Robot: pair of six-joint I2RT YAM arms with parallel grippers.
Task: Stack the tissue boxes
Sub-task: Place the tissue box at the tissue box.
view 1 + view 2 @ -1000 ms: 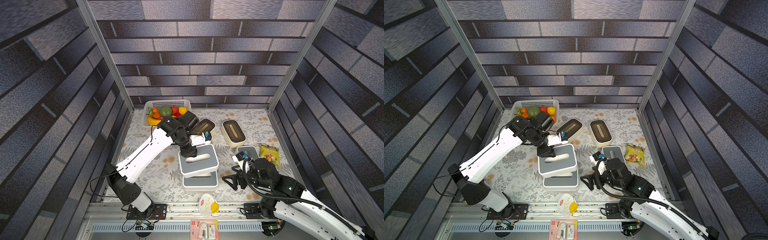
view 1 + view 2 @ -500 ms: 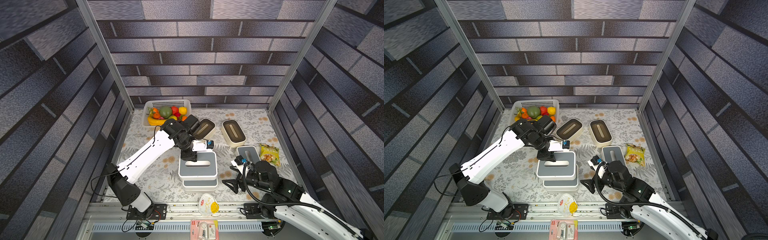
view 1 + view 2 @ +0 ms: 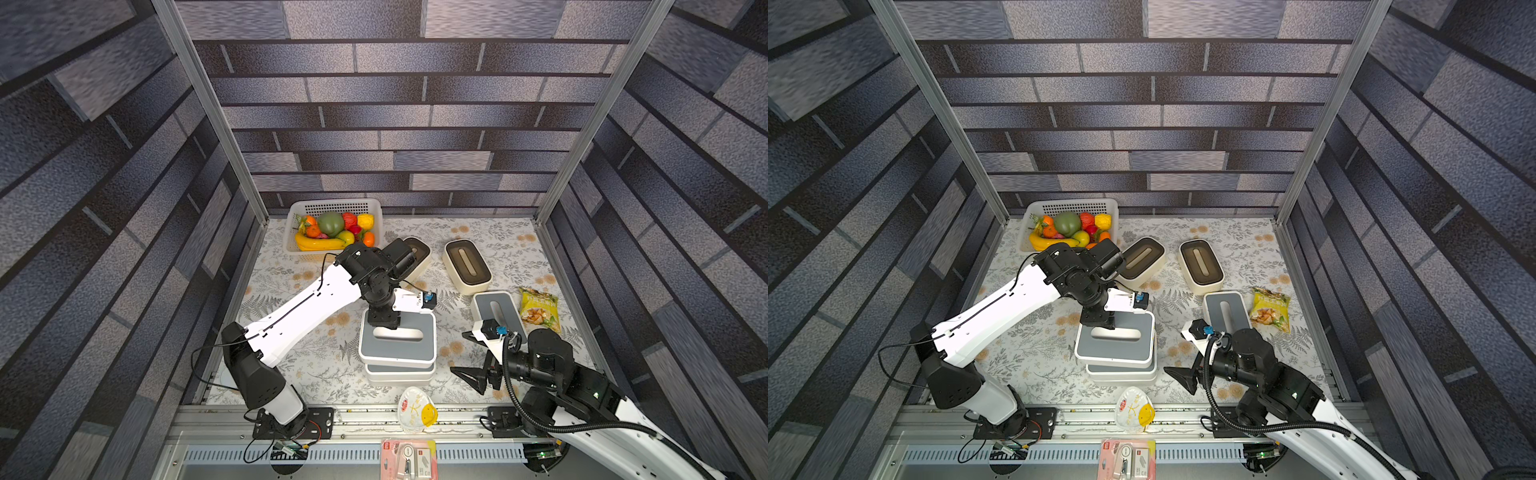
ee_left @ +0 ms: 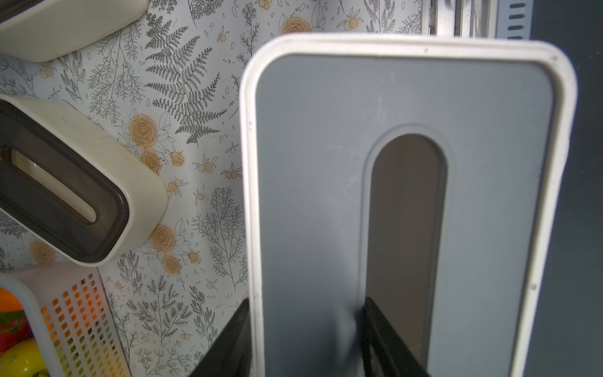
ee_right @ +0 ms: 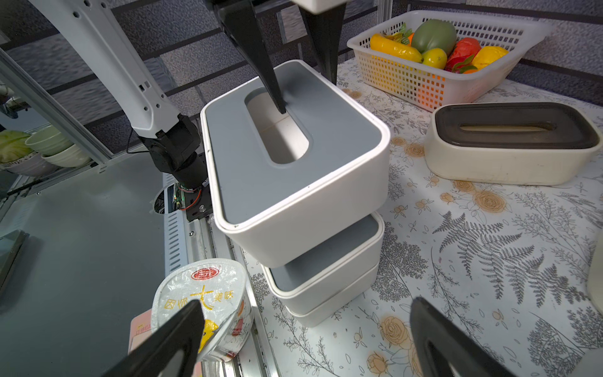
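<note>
Both top views show the held tissue box (image 3: 395, 349) lengthwise left-to-right, slot upward.

Bright, even light; warped edges; soft shadows

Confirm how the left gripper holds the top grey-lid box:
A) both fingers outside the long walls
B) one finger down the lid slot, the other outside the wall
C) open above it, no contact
B: in the right wrist view the left gripper has one finger down in the slot of the top grey-lid box, and the other outside its wall.
</note>
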